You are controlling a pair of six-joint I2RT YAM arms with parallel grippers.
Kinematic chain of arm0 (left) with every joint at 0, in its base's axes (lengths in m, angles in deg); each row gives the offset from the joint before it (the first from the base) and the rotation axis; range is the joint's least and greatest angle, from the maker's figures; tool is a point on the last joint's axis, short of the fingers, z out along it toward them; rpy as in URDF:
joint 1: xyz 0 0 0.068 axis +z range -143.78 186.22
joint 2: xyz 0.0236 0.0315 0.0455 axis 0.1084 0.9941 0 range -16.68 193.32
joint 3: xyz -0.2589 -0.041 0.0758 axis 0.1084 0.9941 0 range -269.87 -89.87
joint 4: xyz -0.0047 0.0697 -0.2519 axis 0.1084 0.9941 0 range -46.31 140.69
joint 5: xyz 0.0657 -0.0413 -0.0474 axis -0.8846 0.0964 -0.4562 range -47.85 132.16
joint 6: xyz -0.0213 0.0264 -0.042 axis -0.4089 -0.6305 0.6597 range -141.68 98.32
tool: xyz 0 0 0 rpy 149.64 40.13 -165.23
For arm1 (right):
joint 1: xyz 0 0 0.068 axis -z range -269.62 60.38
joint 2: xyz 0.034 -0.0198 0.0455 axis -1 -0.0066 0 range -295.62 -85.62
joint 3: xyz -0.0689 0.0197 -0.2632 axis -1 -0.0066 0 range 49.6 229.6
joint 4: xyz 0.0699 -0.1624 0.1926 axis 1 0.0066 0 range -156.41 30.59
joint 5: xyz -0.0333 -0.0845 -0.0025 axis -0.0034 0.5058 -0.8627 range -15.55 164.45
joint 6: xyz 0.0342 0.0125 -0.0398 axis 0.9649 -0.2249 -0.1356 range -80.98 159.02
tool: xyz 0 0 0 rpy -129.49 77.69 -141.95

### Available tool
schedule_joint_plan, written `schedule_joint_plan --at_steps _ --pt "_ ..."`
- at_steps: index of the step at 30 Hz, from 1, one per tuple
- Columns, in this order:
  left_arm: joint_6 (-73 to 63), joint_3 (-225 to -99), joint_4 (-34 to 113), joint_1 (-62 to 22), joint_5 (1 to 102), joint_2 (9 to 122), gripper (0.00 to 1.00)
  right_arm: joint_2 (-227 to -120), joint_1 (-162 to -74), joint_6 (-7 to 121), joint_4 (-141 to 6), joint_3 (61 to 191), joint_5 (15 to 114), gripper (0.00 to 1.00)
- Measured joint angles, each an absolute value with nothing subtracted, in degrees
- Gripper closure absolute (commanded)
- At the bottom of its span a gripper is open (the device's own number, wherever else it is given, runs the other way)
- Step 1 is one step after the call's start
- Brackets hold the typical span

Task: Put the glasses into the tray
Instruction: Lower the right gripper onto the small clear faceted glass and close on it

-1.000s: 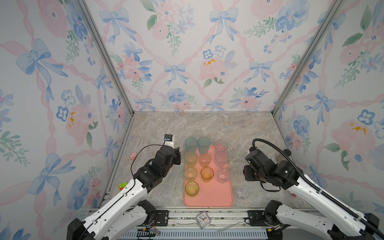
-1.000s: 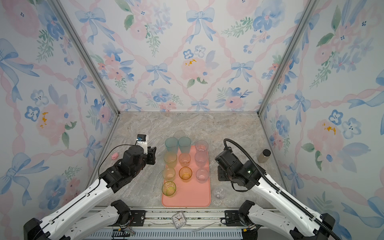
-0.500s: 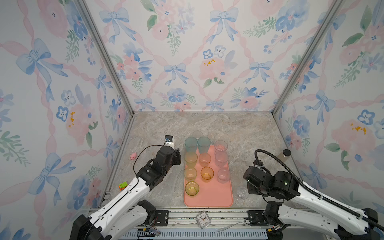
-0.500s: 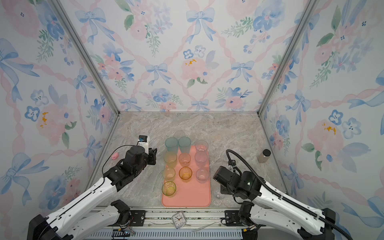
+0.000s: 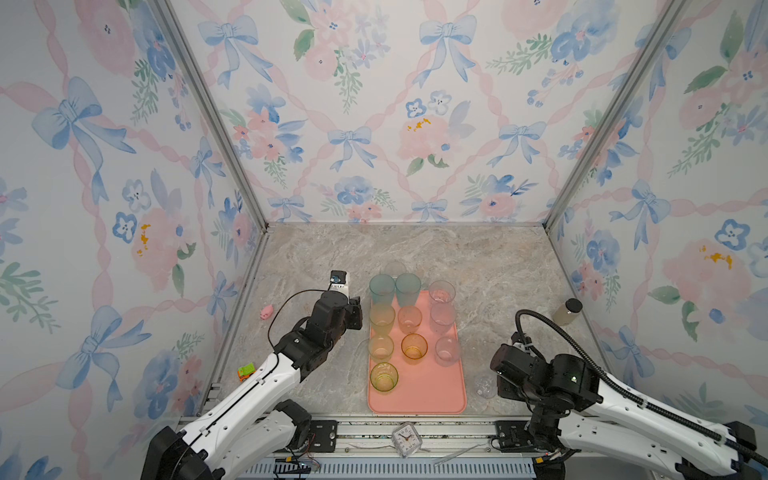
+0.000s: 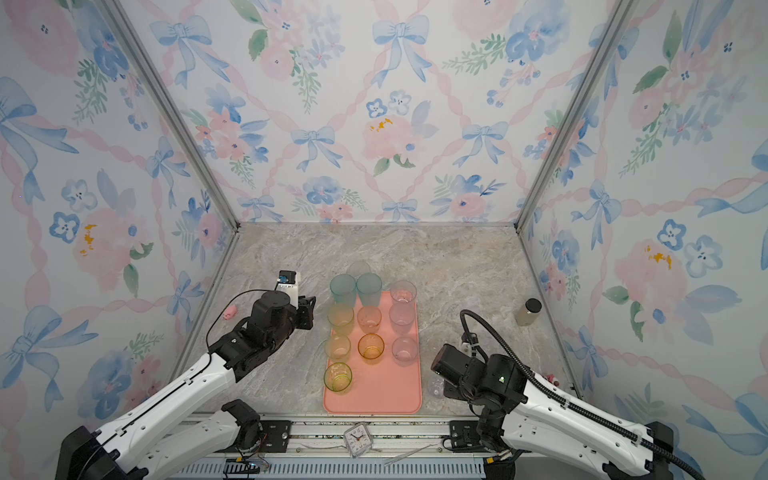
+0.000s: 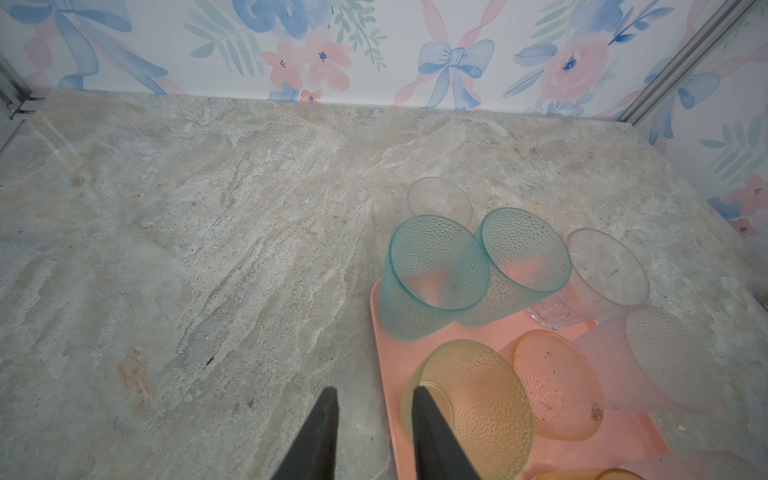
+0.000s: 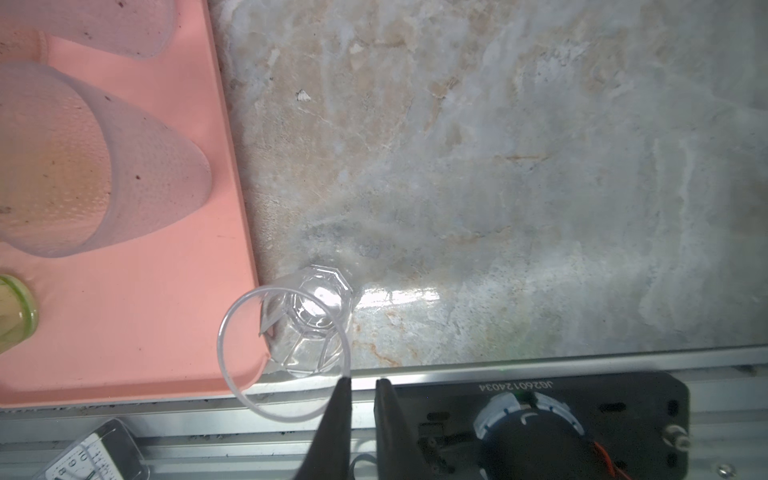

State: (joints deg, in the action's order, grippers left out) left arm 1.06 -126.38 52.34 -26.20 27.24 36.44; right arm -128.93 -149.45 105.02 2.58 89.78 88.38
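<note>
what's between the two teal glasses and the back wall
A clear glass stands right behind the teal glasses; past it only bare marble tabletop up to the back wall. The left wrist view shows it best.

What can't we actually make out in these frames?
- Right gripper: both top views hide its fingertips under the wrist; the wrist view does not show whether it grips the rim of the clear glass.
- Clear tumbler: mostly hidden behind the teal tumblers in both top views.
</note>
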Motion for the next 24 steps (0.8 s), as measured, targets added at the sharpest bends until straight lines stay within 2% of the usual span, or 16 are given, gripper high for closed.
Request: schedule_joint_plan --at_steps 24 --pt "1.06 -125.4 51.42 -25.55 28.09 37.05 0.67 -131.53 -149.74 106.11 -3.49 85.46 86.22 0.84"
